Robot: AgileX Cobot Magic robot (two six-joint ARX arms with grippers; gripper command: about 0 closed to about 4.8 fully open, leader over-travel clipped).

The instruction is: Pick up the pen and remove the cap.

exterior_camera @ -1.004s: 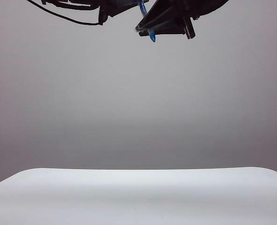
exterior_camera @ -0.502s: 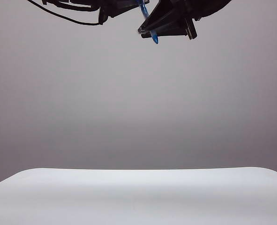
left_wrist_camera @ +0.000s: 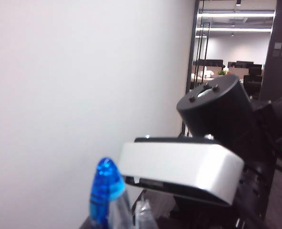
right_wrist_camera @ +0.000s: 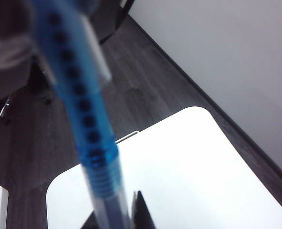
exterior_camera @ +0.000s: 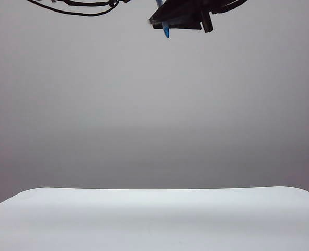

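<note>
High over the table (exterior_camera: 154, 209), the right gripper (exterior_camera: 167, 20) is clamped on the pen (right_wrist_camera: 90, 138) while the left gripper (left_wrist_camera: 131, 217) pinches the cap (left_wrist_camera: 106, 191), braced for pulling apart

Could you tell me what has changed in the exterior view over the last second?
The right gripper with the pen rose toward the top edge and levelled out; the left arm lifted almost out of view, only its cable showing. The white table stayed bare.
</note>
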